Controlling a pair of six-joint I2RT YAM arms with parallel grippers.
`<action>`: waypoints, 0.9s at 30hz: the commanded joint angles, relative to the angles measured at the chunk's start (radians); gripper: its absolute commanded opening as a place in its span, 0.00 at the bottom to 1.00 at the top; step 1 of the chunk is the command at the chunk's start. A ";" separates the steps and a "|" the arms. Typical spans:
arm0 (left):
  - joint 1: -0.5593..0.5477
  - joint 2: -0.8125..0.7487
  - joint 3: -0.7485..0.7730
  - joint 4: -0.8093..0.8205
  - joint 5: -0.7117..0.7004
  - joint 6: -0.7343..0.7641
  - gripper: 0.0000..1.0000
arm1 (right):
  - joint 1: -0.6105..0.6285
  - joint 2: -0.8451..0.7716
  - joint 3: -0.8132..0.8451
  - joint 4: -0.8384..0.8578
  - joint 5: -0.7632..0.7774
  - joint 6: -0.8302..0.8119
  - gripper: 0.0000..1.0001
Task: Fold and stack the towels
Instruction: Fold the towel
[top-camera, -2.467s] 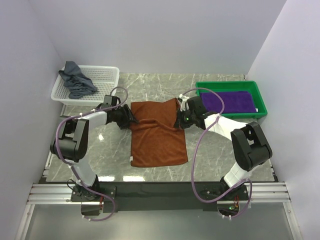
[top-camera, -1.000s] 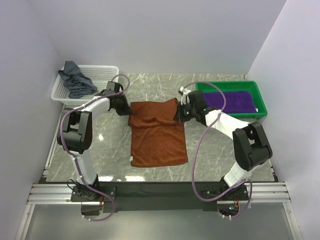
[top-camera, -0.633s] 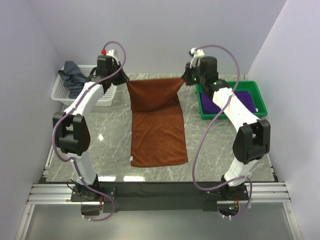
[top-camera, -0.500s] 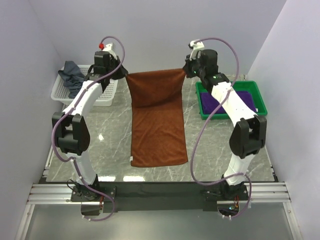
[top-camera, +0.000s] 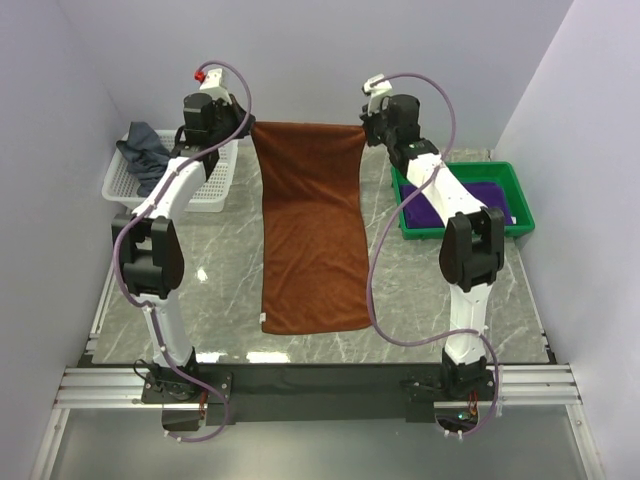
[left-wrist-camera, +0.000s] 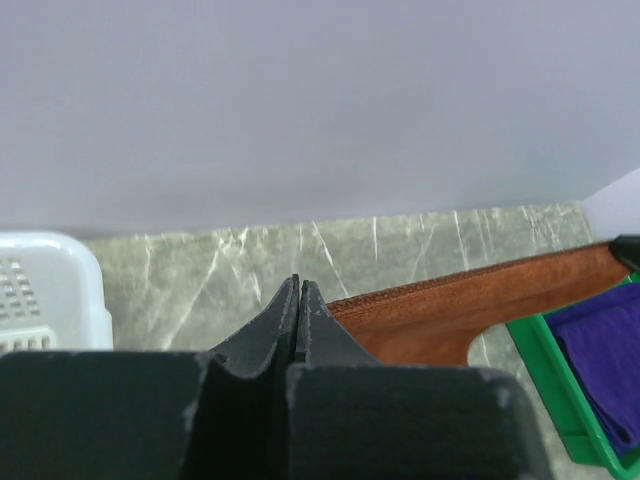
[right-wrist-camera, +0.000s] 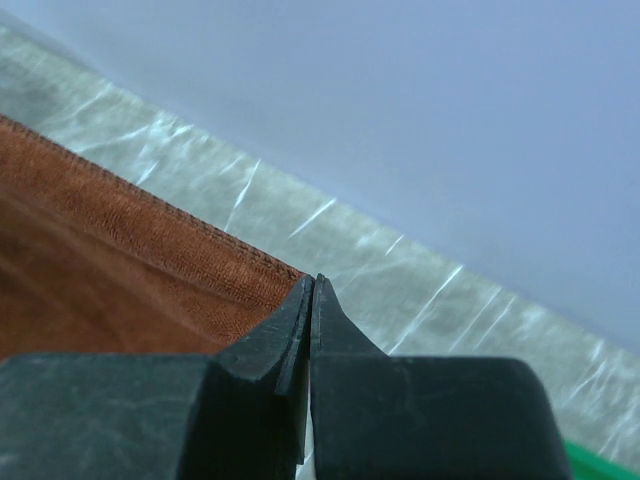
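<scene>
Both arms were raised. The rust-brown towel (top-camera: 310, 225) was pinched at its far corners by the closed left gripper (top-camera: 248, 126) and right gripper (top-camera: 362, 128).

The top camera sat high behind the arms and looked down and forward over the whole table (top-camera: 420, 300), as far as the back wall (top-camera: 300, 60). The left wrist camera rode just behind the left gripper (left-wrist-camera: 298, 285), very close, facing past it toward that wall, with the basket (left-wrist-camera: 45, 290) at its left edge and the tray (left-wrist-camera: 540, 365) at its right. The right wrist camera sat likewise behind the right gripper (right-wrist-camera: 313, 282), tilted. All three views shared the top edge of the brown towel (top-camera: 310, 230), the table's far strip and the wall.
</scene>
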 joint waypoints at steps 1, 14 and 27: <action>0.023 -0.003 -0.021 0.190 0.006 0.048 0.01 | -0.018 0.011 0.090 0.100 0.060 -0.079 0.00; 0.033 -0.003 -0.091 0.304 0.031 0.071 0.01 | -0.018 -0.014 0.047 0.198 0.063 -0.151 0.00; 0.058 -0.066 -0.177 0.330 0.117 0.075 0.01 | -0.020 -0.118 -0.109 0.210 0.035 -0.186 0.00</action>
